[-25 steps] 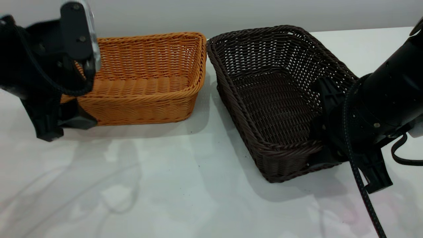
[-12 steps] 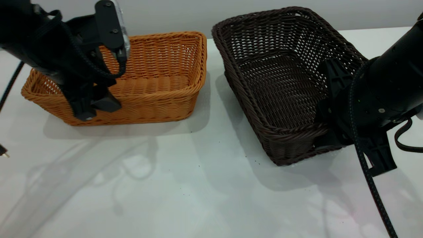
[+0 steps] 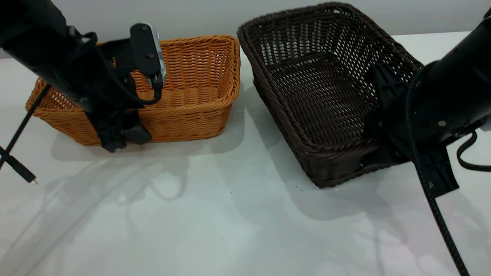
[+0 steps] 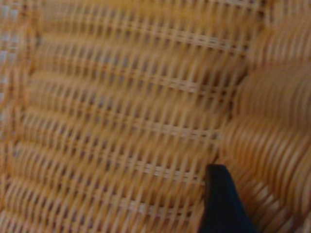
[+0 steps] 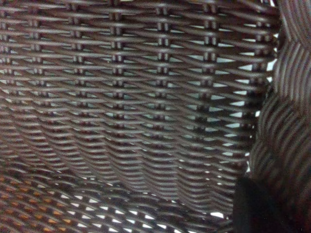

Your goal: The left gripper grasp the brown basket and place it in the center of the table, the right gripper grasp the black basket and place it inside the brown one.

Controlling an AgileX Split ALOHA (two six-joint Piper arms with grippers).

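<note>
Left gripper (image 3: 122,132) sits at the near long wall of the brown basket (image 3: 191,103), toward that basket's left end. Its jaws are still partly open, both fingertips outside, in front of the wall. In the left wrist view a dark fingertip (image 4: 221,199) lies against the orange weave (image 4: 121,111). The brown basket rests flat on the table (image 3: 215,214), left of centre, toward the back edge.

Right gripper (image 3: 387,126) holds the black basket (image 3: 314,88) at its near right corner, jaws closed over the rim, one finger inside and one outside. The black basket is tilted, its far end raised toward the wall, and only its near end is low by the table. Right wrist view shows dark weave (image 5: 126,97) filling the frame, with a black fingertip (image 5: 255,206) at the edge.

The two baskets stand side by side, rims nearly touching at the back, a wedge of bare table between them in front. Black basket lies right of the brown one, not inside it.
</note>
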